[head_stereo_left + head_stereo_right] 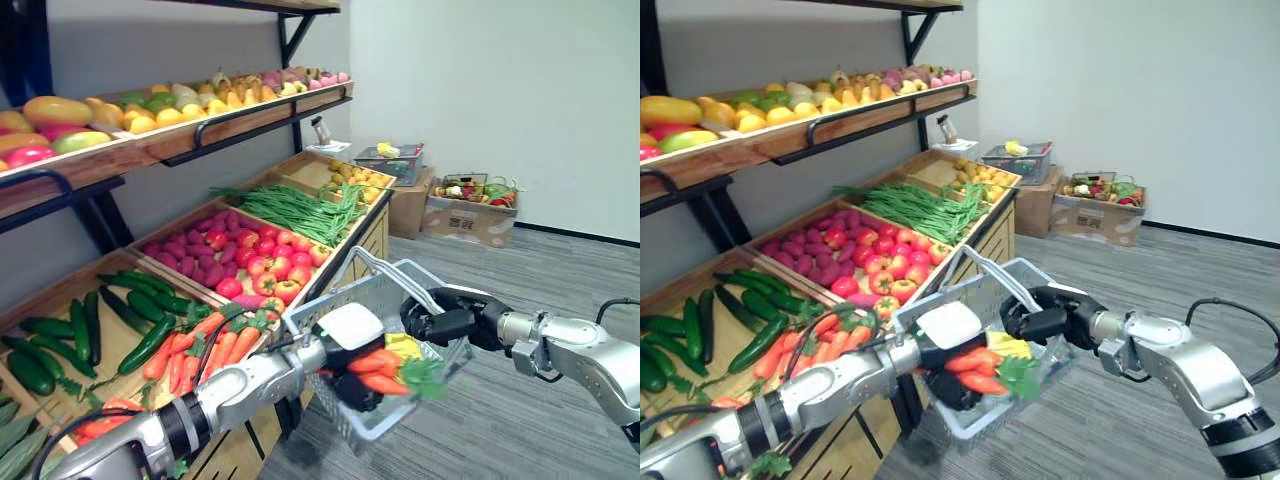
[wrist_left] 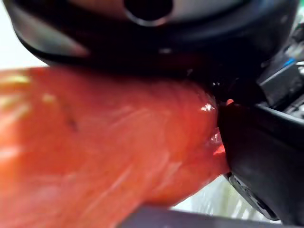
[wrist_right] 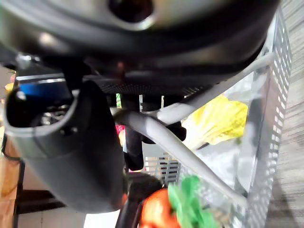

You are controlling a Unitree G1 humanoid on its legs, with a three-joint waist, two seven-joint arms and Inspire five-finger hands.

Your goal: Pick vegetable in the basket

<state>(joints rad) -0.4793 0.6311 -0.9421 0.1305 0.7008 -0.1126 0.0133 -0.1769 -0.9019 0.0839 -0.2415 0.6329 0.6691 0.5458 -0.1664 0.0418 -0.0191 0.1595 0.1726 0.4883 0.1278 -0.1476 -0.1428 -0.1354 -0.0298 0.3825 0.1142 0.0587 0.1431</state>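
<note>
My right hand (image 1: 445,318) is shut on the handle (image 3: 156,133) of a grey plastic basket (image 1: 330,312), holding it off the floor in front of the vegetable stand. My left hand (image 1: 348,345) is inside the basket, shut on orange carrots (image 1: 378,370) with green tops (image 1: 422,375). Up close, the carrot (image 2: 109,142) lies pressed against the left hand's dark fingers (image 2: 259,152). A yellow vegetable (image 1: 403,345) lies in the basket beside them. More carrots (image 1: 195,350) lie in the wooden stand.
The stand holds cucumbers (image 1: 120,315), tomatoes (image 1: 270,270), red fruit (image 1: 205,250) and green beans (image 1: 300,208). A shelf above carries mangoes and pears (image 1: 150,105). Another plastic basket (image 1: 390,160) and cardboard boxes (image 1: 468,210) sit by the far wall. Grey floor (image 1: 520,430) is on the right.
</note>
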